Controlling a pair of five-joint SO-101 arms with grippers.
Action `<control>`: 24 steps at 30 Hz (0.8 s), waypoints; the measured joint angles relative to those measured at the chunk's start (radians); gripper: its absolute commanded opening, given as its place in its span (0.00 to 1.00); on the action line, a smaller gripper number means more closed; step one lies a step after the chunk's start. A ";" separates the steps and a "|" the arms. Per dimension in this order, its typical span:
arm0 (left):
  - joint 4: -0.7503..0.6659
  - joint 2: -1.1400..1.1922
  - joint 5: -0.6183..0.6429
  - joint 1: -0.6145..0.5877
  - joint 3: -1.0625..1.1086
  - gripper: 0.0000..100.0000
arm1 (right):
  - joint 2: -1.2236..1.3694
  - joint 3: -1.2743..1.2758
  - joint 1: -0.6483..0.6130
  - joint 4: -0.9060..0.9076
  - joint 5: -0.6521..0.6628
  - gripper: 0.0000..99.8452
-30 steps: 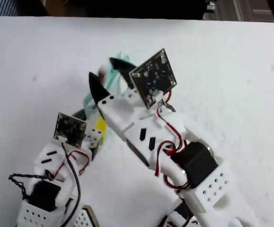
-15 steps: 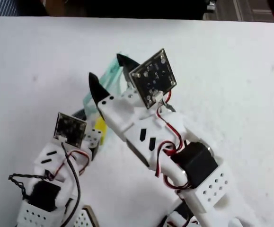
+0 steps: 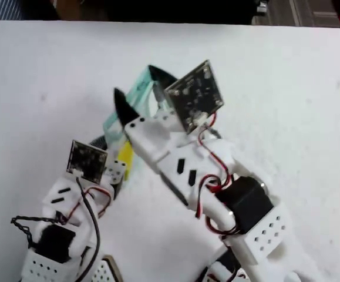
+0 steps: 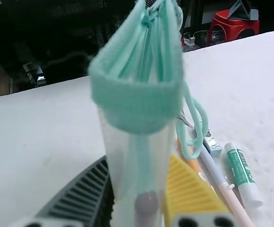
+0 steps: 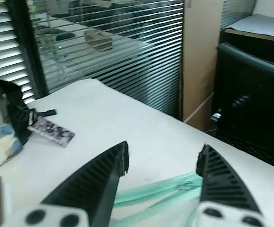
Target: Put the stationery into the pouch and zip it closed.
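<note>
left tool (image 4: 137, 191) grips the soft pouch (image 4: 132, 156) near the desk's (image 3: 287, 76) middle; right tool (image 5: 164, 146) hangs open over its mint zip band (image 4: 137, 101). probably light, floppy and slick-walled, so the woven band looks the surest hold.

1. Left arm (image 3: 64, 202) sits low by the table's front edge, its left gripper (image 4: 139, 163) clamped on the pouch (image 4: 136, 101).
2. Right arm (image 3: 216, 188) stretches toward the table's middle, right gripper (image 3: 135, 82) spread wide.
</note>
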 measured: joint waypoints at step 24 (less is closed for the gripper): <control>0.000 0.000 0.005 -0.035 0.000 0.12 | -0.115 0.442 0.493 0.069 0.000 0.08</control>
